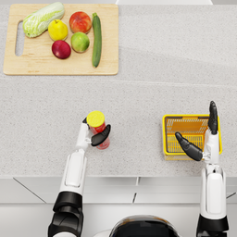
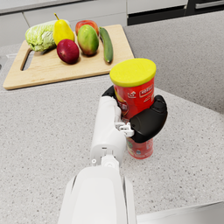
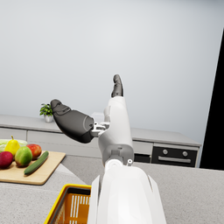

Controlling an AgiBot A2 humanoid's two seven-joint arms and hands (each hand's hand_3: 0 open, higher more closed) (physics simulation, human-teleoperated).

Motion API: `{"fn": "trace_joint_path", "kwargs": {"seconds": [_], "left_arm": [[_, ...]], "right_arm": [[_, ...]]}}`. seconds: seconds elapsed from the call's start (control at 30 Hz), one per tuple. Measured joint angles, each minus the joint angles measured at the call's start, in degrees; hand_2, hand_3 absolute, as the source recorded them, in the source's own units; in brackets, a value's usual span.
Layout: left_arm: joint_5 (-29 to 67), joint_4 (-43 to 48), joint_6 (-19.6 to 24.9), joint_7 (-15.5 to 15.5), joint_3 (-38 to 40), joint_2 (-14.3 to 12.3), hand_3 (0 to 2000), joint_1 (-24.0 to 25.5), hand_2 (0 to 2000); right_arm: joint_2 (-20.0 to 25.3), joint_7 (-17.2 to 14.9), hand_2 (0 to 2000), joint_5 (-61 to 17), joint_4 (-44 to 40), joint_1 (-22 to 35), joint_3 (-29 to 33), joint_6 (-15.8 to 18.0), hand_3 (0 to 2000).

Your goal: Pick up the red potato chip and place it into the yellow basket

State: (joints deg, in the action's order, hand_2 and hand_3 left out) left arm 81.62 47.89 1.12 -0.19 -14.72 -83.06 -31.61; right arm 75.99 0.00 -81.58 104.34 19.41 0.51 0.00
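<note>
1. Head view: left hand (image 1: 95, 135) grips the red chip can (image 1: 98, 128) on the counter (image 1: 139, 92), well apart from the yellow basket (image 1: 169, 121); carrying remains.
2. Left wrist view: fingers wrap the can, which looks upright.
3. Right wrist view: right hand (image 3: 94, 113) spread, empty, above the basket.

The right dark five-finger hand (image 3: 94, 116) is spreading its fingers in the air, holding nothing. Below it, the yellow wire basket (image 3: 65, 204) is sitting on the speckled grey counter (image 3: 26, 203), near a wooden cutting board (image 3: 33, 174) bearing fruit and a green cucumber (image 3: 36, 162).
</note>
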Motion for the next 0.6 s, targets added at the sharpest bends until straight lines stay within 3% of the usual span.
{"fn": "trace_joint_path", "kwargs": {"seconds": [0.17,0.33,0.6], "left_arm": [[0.0,17.6,4.6,0.2,0.6,-0.1,2000,1.7,2000],[0.0,34.4,5.2,0.1,-0.4,-2.2,2000,-1.0,2000],[-0.1,43.6,5.9,-0.3,-8.2,-5.4,2000,-3.2,2000]], "right_arm": [[0.9,0.0,0,0.0,-2.4,0.9,-6.2,0.0,0],[2.3,0.0,0,0.0,-5.0,1.9,-14.9,0.0,0],[6.7,0.0,0,0.0,-10.8,7.0,-21.1,0.0,0]]}}
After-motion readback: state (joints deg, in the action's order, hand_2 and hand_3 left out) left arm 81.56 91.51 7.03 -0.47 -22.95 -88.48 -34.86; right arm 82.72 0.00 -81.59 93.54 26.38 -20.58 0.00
